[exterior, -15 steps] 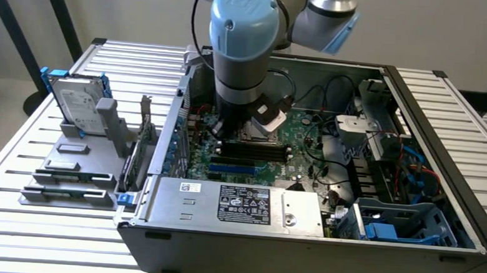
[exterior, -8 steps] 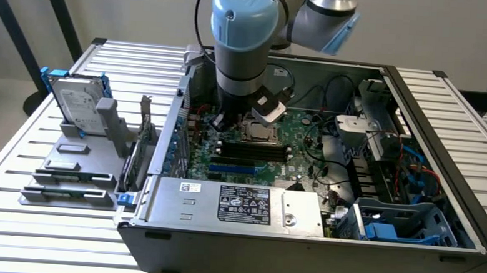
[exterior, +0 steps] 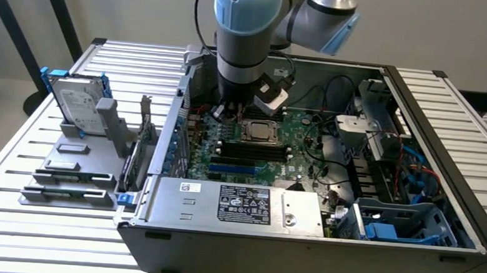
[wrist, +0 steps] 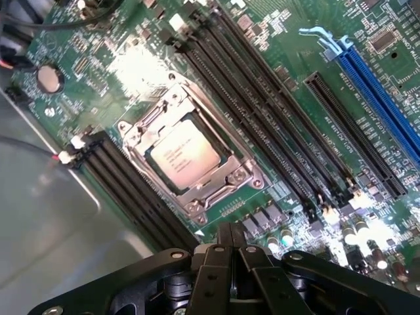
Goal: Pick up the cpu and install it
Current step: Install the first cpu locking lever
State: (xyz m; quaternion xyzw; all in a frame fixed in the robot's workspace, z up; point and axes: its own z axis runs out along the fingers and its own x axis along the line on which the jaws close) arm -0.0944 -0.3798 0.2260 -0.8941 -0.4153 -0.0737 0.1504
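The cpu (exterior: 260, 131) is a small square chip with a shiny silver top. It lies flat in the metal-framed socket (wrist: 141, 125) on the green motherboard (exterior: 296, 161) inside the open computer case. In the wrist view the cpu (wrist: 182, 154) shows its pale printed top, ringed by the socket's steel frame. My gripper (wrist: 231, 235) hangs a little above the board beside the socket, apart from the chip. Its two black fingers are pressed together, shut with nothing between them. In the exterior view the arm's wrist (exterior: 242, 80) stands over the board just behind the socket.
Black memory slots (wrist: 262, 111) and a blue slot (wrist: 384, 98) run alongside the socket. The power supply (exterior: 240, 205) fills the case's front. Cables and drive cages (exterior: 376, 150) crowd the exterior view's right. A hard drive in a blue frame (exterior: 77, 103) stands on a grey fixture (exterior: 70, 177) outside the case.
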